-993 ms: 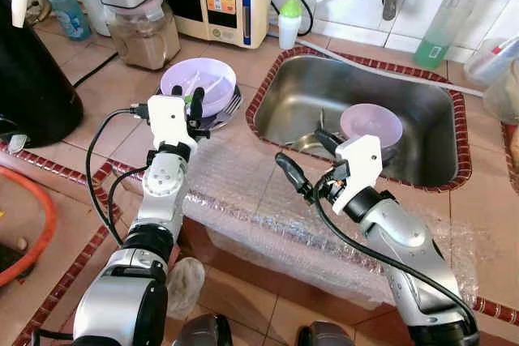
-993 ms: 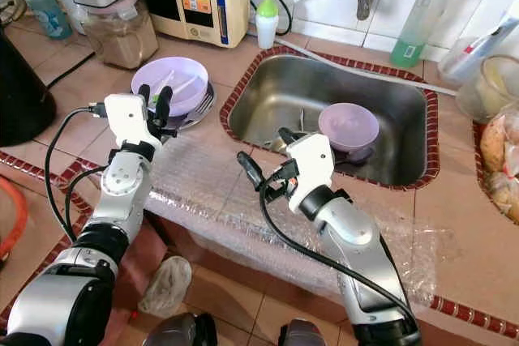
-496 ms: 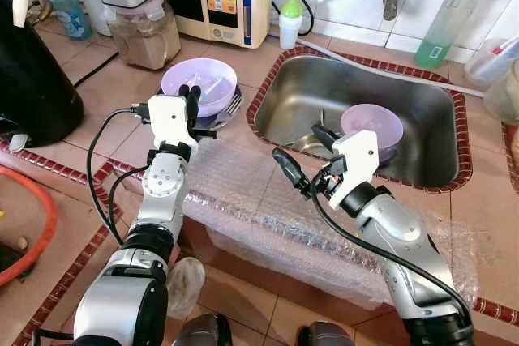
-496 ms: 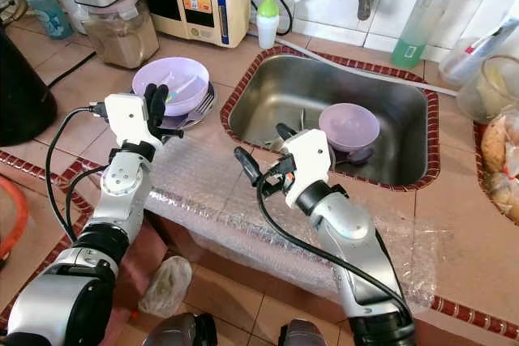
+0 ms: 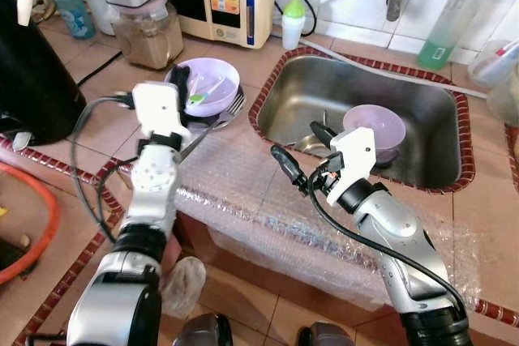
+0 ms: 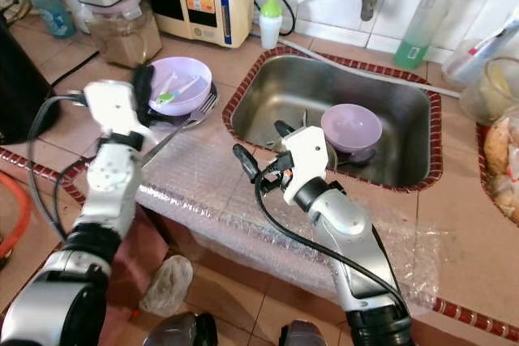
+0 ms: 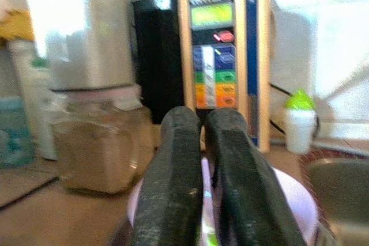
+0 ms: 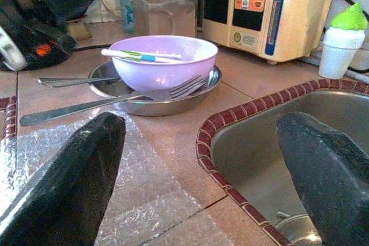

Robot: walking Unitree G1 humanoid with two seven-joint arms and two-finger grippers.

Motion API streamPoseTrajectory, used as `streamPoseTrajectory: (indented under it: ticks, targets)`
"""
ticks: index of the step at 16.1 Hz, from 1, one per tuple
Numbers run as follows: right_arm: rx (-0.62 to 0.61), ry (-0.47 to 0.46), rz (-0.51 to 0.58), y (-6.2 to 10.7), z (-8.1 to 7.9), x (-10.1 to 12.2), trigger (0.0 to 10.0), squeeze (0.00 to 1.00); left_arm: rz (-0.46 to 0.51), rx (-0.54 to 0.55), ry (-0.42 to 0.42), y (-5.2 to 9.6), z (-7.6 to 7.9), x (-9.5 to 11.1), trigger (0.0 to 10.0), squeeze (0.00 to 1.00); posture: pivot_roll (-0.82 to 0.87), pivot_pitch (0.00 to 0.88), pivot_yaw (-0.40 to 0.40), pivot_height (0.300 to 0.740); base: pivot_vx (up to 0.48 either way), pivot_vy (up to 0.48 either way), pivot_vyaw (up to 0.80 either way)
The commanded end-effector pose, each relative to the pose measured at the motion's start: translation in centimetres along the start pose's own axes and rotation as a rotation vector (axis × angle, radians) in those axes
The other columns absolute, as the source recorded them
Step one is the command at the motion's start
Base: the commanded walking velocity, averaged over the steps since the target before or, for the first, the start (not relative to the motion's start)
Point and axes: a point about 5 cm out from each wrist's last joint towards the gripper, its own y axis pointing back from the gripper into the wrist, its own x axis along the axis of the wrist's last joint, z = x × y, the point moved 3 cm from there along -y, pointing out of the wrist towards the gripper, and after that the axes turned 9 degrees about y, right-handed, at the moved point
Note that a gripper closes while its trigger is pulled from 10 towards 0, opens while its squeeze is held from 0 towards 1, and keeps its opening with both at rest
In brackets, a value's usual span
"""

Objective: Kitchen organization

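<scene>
Just beyond our left gripper point(image 7: 202, 159), fingers pressed together, sits the lilac plastic bowl point(image 5: 209, 85) on a steel plate point(image 8: 150, 103); our right gripper point(image 5: 298, 153), fingers spread wide, hovers beside the steel sink point(image 5: 284, 107).

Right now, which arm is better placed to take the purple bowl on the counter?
Left. Its pincer is at the purple bowl, fingers together. The right pincer hangs open over the sink edge, further away.

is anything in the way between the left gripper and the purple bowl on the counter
Nothing visible blocks it. The left gripper hangs at the near rim of the purple bowl, fingers closed together. The toothbrushes lie inside the bowl, and the fork rests on the metal plate beneath.
</scene>
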Motion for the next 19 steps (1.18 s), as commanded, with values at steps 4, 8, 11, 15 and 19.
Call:
streamPoseTrajectory:
  ticks: [4,8,11,15,19]
  targets:
    - [0.017,0.000,0.001,0.0,-0.3,-0.1,10.0,0.00,-0.062,-0.003,-0.009,2.4,-0.4,-1.9,10.0,1.00,-0.17,0.033,0.028,0.740,0.000,0.000,0.00]
    - [0.023,0.001,-0.007,0.3,-0.4,-0.2,10.0,0.00,-0.122,-0.013,-0.016,3.0,-0.1,-3.2,10.0,1.00,-0.18,0.044,0.023,0.740,0.000,0.000,0.00]
    - [0.021,0.008,-0.013,0.5,-0.3,-0.2,10.0,0.00,-0.154,-0.022,-0.016,2.7,0.4,-4.0,10.0,1.00,-0.20,0.048,0.022,0.740,0.000,0.000,0.00]
    - [0.013,0.017,-0.016,0.7,-0.1,-0.1,10.0,0.00,-0.163,-0.025,-0.018,2.3,0.8,-4.1,10.0,1.00,-0.21,0.047,0.026,0.740,0.000,0.000,0.00]
    - [0.008,0.021,-0.013,0.7,0.0,0.0,10.0,0.00,-0.131,-0.050,-0.028,1.6,1.3,-3.6,10.0,1.00,-0.22,0.044,0.029,0.740,0.000,0.000,0.00]
